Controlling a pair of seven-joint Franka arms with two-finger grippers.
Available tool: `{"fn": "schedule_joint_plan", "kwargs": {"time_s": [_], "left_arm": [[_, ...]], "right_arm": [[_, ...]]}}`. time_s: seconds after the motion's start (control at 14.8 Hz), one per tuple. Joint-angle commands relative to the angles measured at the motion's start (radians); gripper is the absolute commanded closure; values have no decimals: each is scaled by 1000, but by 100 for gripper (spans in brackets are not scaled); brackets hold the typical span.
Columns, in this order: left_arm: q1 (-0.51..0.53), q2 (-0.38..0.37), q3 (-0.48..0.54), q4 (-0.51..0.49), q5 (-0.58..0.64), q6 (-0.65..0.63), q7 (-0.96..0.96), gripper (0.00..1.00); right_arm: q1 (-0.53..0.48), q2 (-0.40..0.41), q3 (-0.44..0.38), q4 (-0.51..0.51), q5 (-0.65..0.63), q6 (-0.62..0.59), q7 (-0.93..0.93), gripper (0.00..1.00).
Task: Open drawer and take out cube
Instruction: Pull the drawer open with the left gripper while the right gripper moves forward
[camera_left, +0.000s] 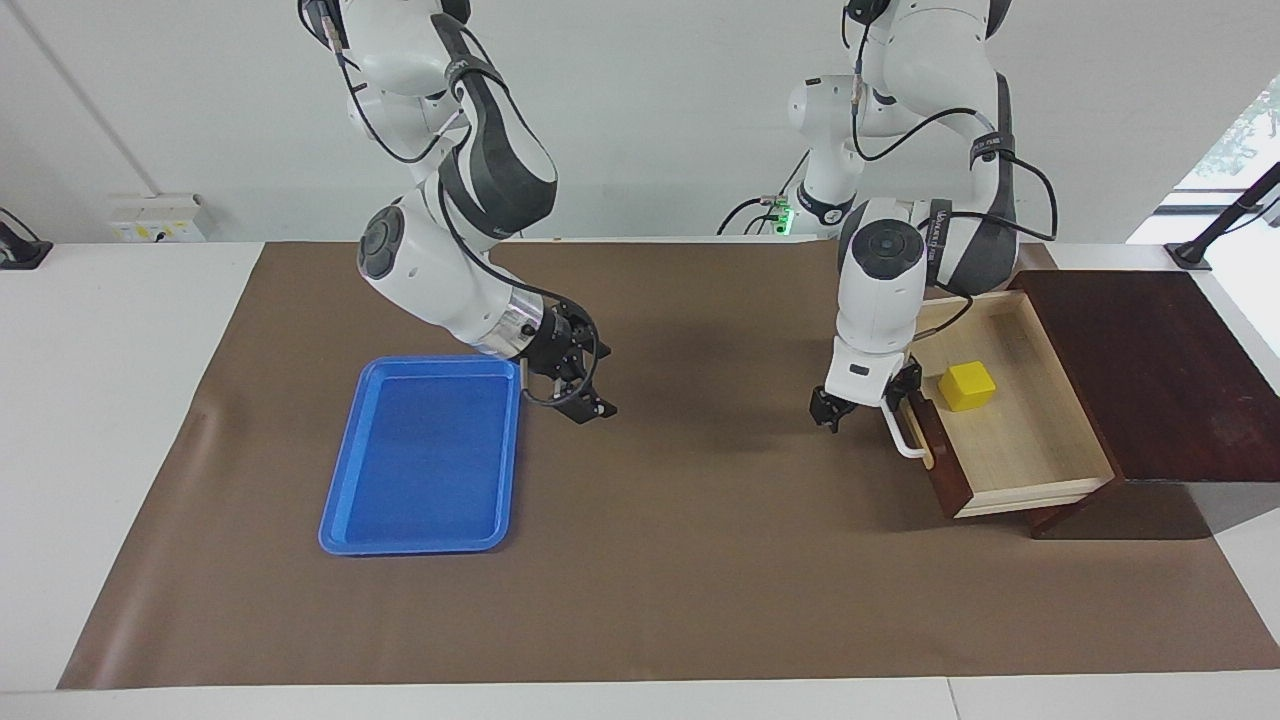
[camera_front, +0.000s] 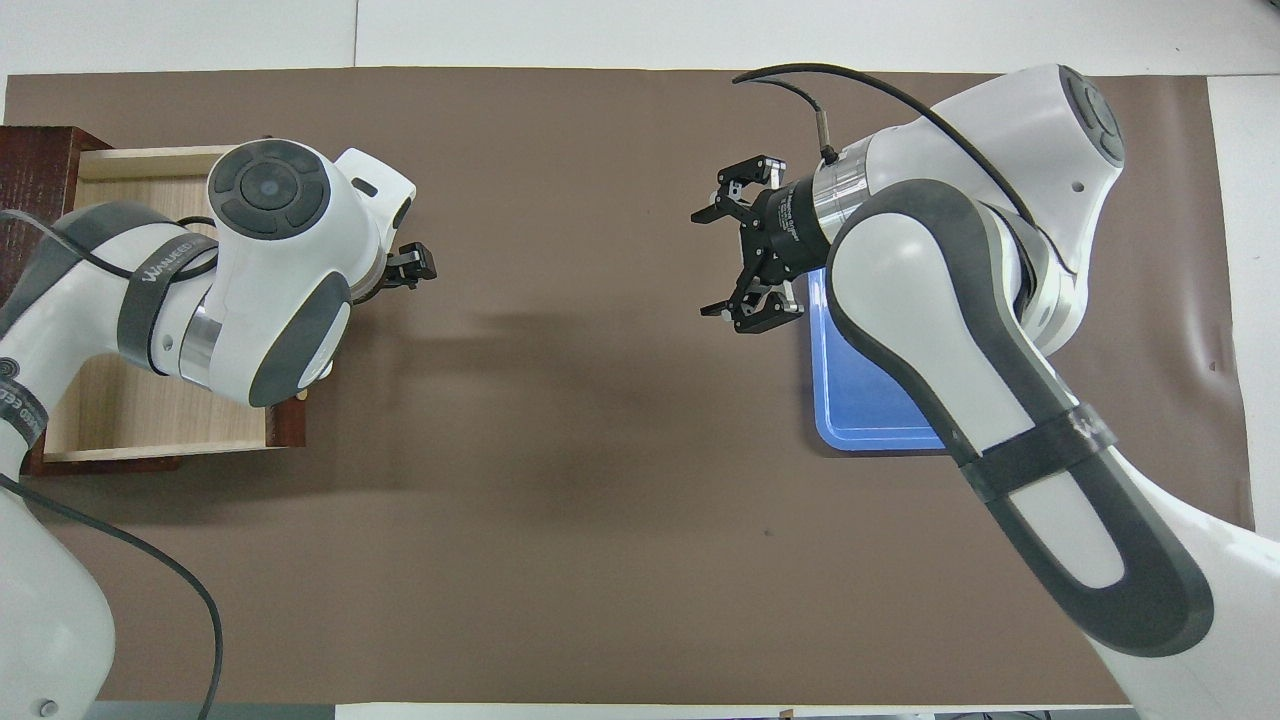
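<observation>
The drawer (camera_left: 1020, 455) stands pulled out of its dark wooden box (camera_left: 1130, 370) at the left arm's end of the table. The yellow cube (camera_left: 967, 386) lies in its pale interior, near the front. The white bar handle (camera_left: 905, 438) is on the drawer front. My left gripper (camera_left: 866, 398) is open, low by the end of the handle nearer the robots, and holds nothing. My right gripper (camera_left: 590, 408) is open and empty, beside the blue tray (camera_left: 420, 455). In the overhead view the left arm hides the cube; the drawer (camera_front: 130, 425) and the right gripper (camera_front: 722, 255) show.
The flat blue tray is empty and lies toward the right arm's end of the table, partly under the right arm in the overhead view (camera_front: 865, 400). A brown mat (camera_left: 680, 540) covers the table.
</observation>
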Motion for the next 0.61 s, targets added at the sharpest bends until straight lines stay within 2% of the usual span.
{"fn": "schedule_joint_plan", "kwargs": {"time_s": [0.0,0.14,0.34,0.54], "left_arm": [[-22,31,-25,46,-28,-24,-47,0],[-20,28,-25,61,-30,-45,-44,0],[-6,29,-24,190,-103,-186,-44,0],[21,23,36,326,-174,-343,-95,0]], "right_arm": [[-2,-7,7,11,32,-8,-24,1],[1,10,7,31,32,-8,-24,1],[5,10,5,28,23,-13,-27,1],[-8,11,7,23,20,-31,-31,1]]}}
